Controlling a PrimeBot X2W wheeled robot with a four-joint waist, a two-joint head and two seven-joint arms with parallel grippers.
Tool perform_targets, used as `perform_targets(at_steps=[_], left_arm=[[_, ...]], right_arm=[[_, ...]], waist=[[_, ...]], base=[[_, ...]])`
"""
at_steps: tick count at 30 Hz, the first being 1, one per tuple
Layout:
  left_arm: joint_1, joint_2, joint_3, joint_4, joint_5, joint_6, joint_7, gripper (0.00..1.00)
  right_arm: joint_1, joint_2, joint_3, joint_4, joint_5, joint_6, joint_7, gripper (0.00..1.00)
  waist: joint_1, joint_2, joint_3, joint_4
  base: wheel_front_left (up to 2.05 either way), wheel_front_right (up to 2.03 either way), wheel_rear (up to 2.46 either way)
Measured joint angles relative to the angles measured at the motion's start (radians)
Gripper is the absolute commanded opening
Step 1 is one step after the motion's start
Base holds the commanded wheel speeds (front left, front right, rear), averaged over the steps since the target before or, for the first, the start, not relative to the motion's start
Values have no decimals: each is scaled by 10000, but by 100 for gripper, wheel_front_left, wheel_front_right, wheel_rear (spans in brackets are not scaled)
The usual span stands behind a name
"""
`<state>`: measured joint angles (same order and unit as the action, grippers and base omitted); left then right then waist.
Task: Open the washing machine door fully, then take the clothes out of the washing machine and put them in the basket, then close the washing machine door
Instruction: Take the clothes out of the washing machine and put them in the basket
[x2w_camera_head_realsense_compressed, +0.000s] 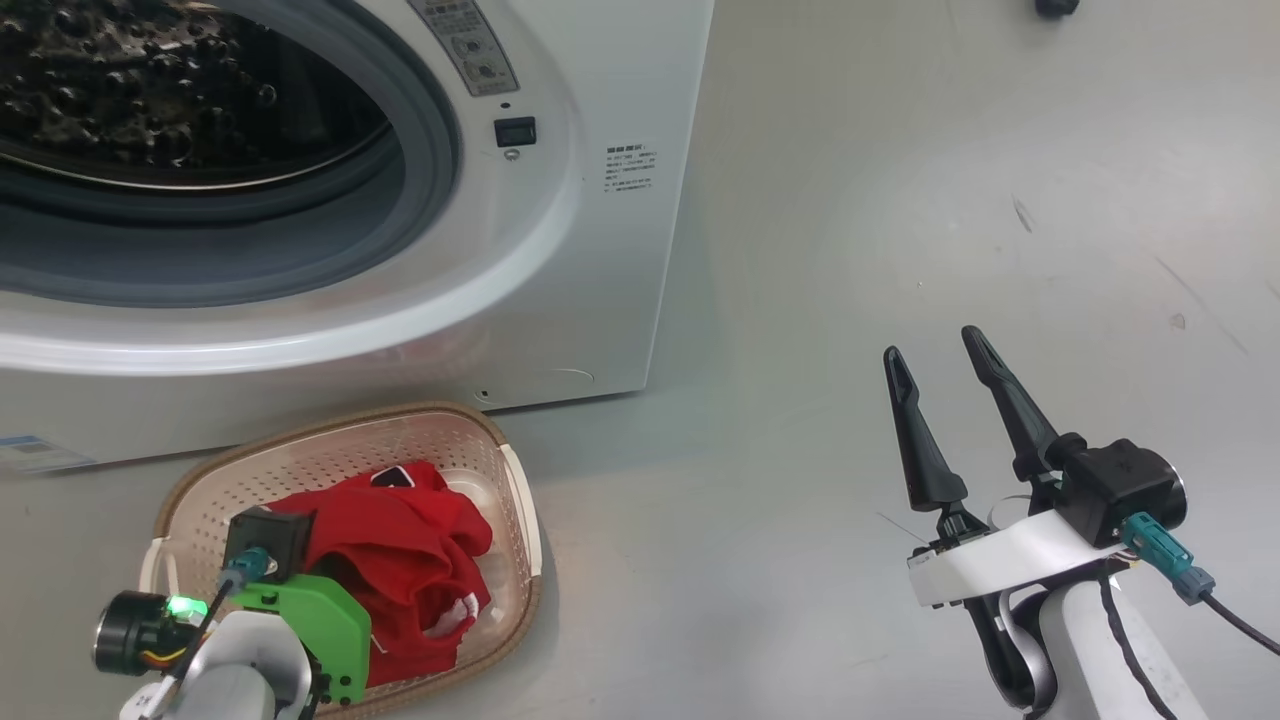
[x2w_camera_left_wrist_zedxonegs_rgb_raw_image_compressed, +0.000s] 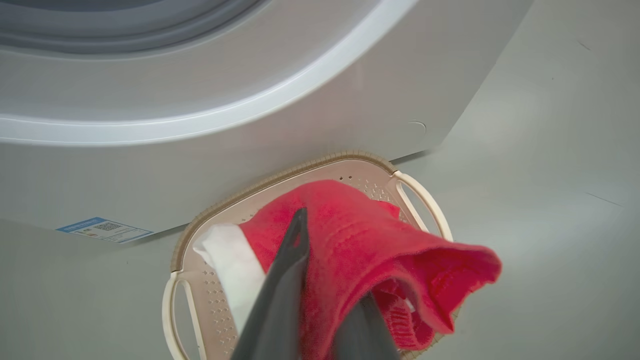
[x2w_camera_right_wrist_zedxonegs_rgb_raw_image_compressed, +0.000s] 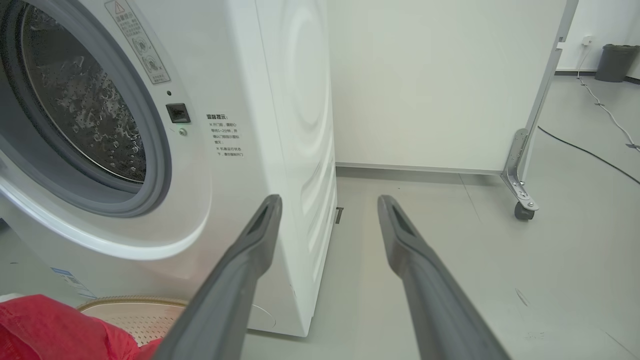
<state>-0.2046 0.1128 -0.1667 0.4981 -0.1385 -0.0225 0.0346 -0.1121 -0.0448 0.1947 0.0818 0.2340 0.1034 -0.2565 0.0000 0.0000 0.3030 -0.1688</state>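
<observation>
The left hand (x2w_camera_left_wrist_zedxonegs_rgb_raw_image_compressed: 332, 260) is clenched on the red clothes (x2w_camera_left_wrist_zedxonegs_rgb_raw_image_compressed: 360, 235), its two dark fingers (x2w_camera_left_wrist_zedxonegs_rgb_raw_image_compressed: 292, 250) pinching a fold of the jersey fabric so that the cloth drapes over both of them, with a strip of white trim (x2w_camera_left_wrist_zedxonegs_rgb_raw_image_compressed: 230, 260) hanging at the left. The bundle hangs directly over the cream basket (x2w_camera_left_wrist_zedxonegs_rgb_raw_image_compressed: 280, 177), and in the head view the red clothes (x2w_camera_head_realsense_compressed: 400, 540) sit inside the outline of the basket (x2w_camera_head_realsense_compressed: 330, 425); I cannot tell whether the lowest folds touch its bottom. The basket stands on the grey floor (x2w_camera_head_realsense_compressed: 900, 200), just beside the near face of the white washing machine (x2w_camera_head_realsense_compressed: 620, 250), under the right side of its round opening. That opening is uncovered, showing the steel perforated drum (x2w_camera_head_realsense_compressed: 150, 90) and the grey rubber seal (x2w_camera_head_realsense_compressed: 420, 150) around it, with a small dark latch slot (x2w_camera_head_realsense_compressed: 515, 131) to the right of the seal. A blue label (x2w_camera_left_wrist_zedxonegs_rgb_raw_image_compressed: 102, 229) sticks to the machine's lower front, left of the basket. The right hand (x2w_camera_head_realsense_compressed: 934, 345) is released, fingers spread wide with nothing between them, held above bare floor well to the right of the basket and the machine. Along its fingers, the right hand (x2w_camera_right_wrist_zedxonegs_rgb_raw_image_compressed: 330, 200) points past the machine's right corner (x2w_camera_right_wrist_zedxonegs_rgb_raw_image_compressed: 280, 100) toward a white panel on a caster wheel (x2w_camera_right_wrist_zedxonegs_rgb_raw_image_compressed: 522, 210) farther off.
</observation>
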Motion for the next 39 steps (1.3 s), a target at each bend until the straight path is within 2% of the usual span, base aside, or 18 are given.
perform_targets(at_steps=[16, 39], left_arm=[[-1151, 286, 719, 1820, -343, 132, 451, 0], [-2223, 291, 1158, 3833, -727, 431, 343, 0]], right_arm=[[-411, 0, -31, -52, 6, 10, 0, 100], [-639, 4, -119, -77, -153, 13, 0, 100]], waist=[[0, 0, 1136, -903], [0, 0, 1695, -870]], base=[[0, 0, 0], [0, 0, 0]])
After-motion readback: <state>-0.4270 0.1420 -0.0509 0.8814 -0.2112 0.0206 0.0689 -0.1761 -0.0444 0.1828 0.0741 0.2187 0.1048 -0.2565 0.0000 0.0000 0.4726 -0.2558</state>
